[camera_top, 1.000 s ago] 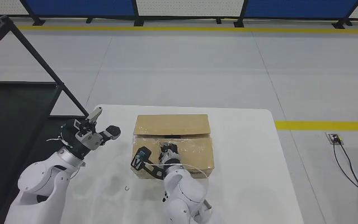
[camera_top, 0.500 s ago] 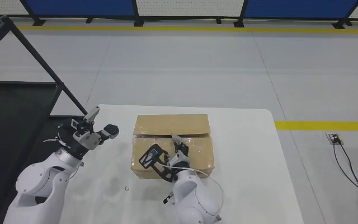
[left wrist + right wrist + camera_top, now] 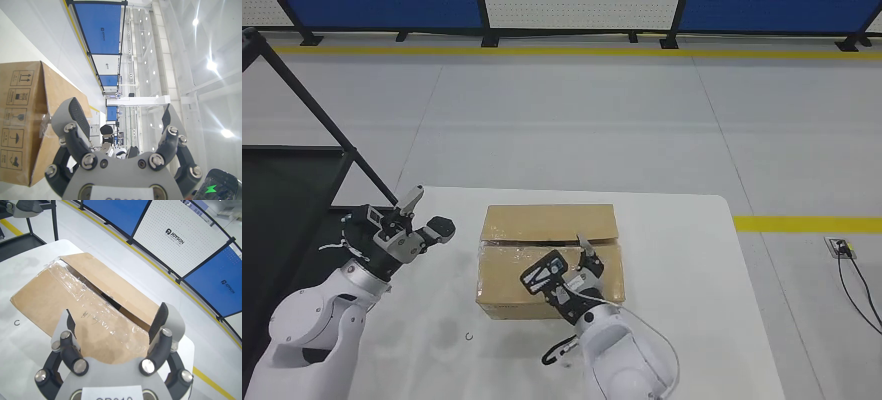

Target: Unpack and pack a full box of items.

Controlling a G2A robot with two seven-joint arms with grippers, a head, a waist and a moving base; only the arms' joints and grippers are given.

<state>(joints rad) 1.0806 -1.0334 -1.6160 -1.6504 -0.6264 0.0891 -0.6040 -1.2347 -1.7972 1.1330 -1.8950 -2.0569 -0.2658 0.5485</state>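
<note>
Taped cardboard box (image 3: 542, 225) on the white bench (image 3: 682, 300), both tools spread.
The box sits near the bench's far edge, its top seam gaping under clear tape. The right tool (image 3: 567, 262) hovers over the near flap, fingers apart. The left tool (image 3: 427, 215), also apart, hangs beside the box's left side, with open bench on the right.

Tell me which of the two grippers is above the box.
The right gripper: it hangs open over the taped top of the box, while the left gripper, also open, is off to its side.
</note>
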